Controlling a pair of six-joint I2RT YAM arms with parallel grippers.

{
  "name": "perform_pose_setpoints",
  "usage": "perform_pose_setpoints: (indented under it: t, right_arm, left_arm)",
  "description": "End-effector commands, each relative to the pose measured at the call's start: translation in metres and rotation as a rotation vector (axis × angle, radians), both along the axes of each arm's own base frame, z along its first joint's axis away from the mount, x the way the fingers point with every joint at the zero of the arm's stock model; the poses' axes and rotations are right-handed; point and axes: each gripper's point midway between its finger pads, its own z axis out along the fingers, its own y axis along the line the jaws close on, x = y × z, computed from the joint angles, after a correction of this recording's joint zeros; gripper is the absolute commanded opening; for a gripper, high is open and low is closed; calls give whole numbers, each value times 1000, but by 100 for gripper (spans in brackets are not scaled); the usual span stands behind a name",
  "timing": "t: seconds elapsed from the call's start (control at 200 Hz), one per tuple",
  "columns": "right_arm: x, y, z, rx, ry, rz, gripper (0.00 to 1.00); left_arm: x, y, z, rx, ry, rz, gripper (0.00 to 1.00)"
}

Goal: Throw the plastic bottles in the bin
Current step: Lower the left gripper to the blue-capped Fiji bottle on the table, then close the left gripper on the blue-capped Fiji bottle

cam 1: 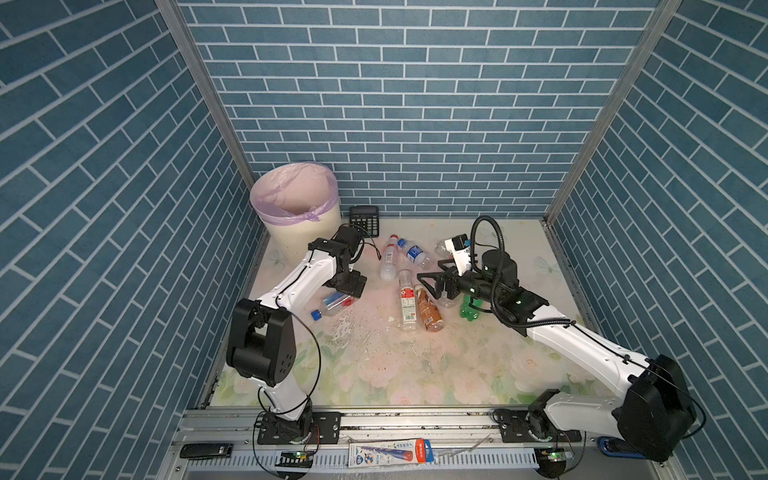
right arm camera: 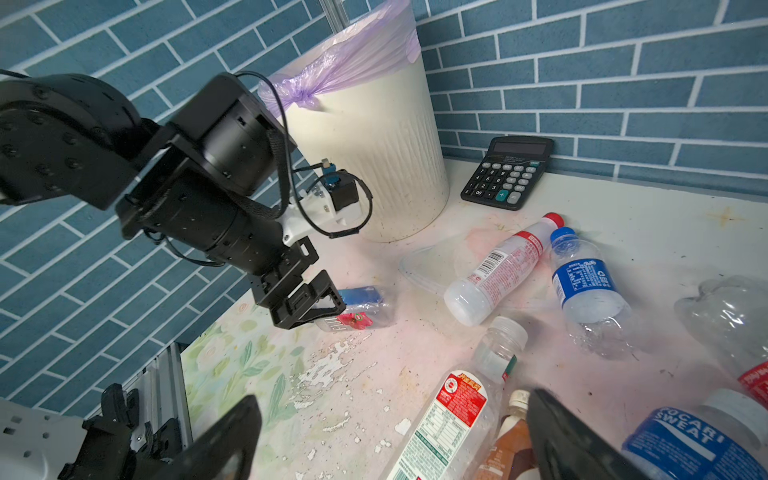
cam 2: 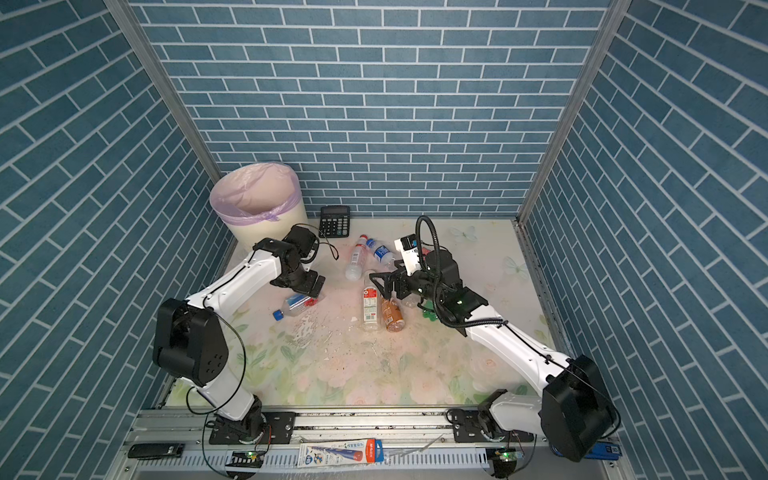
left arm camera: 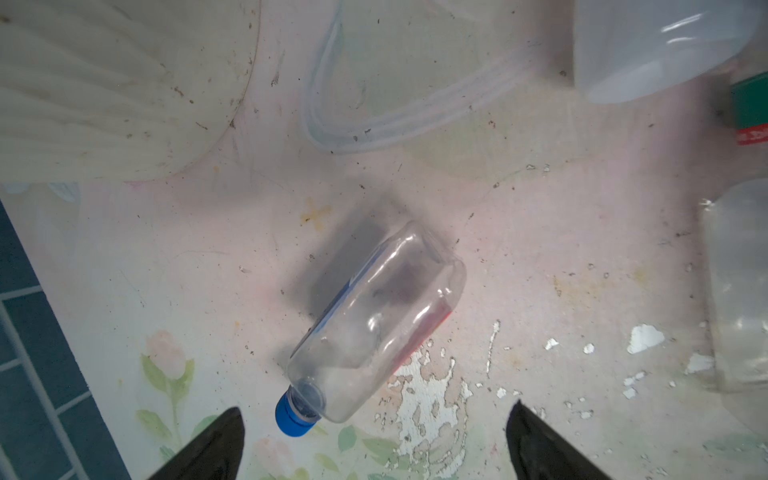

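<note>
A: Top views: bottles located where?
B: Lying on the floral-print tabletop [cam 1: 374,374]. Cream ribbed bin with lilac liner [cam 1: 301,239] upright in the far left corner, black calculator [cam 1: 364,220] just beside it. Mid-table: white bottle with red cap and red label [cam 1: 388,259], clear bottle with blue label [cam 1: 415,252], clear bottle with red-and-white label [cam 1: 408,303], amber bottle [cam 1: 429,313]. Partly under the right arm: green bottle [cam 1: 471,311].

A: And the tools?
B: Poised over a clear blue-capped bottle [cam 1: 332,306], the left gripper [cam 1: 348,290]. Over the amber bottle's neck, the right gripper [cam 1: 430,284], spread and empty.

A: Left wrist view?
B: Spread wide, grasping nothing. Black fingertips [left arm camera: 220,440] apart, with the blue cap lying between them, untouched. Label seen from behind, unreadable.

A: Right wrist view?
B: Likewise released, nothing gripped. Legible: "POCARI SWEAT" on a blue-labelled bottle [right arm camera: 690,436]. Also a barcode on the white bottle, Chinese characters on the red-and-white label, and a recycling mark on the blue label.
</note>
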Motion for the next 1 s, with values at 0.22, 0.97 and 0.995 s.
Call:
perform_pose_setpoints:
  t: [0.22, 0.97, 0.995]
  right_arm:
    - [-2, 3, -6, 14, -9, 17, 99]
    - [17, -5, -15, -8, 7, -43, 99]
    - [17, -6, -15, -7, 9, -47, 99]
  left_arm:
    - [9, 1, -50, 54, 101, -15, 99]
    - [-4, -18, -89, -14, 210, -32, 62]
    - [-4, -20, -88, -15, 209, -37, 61]
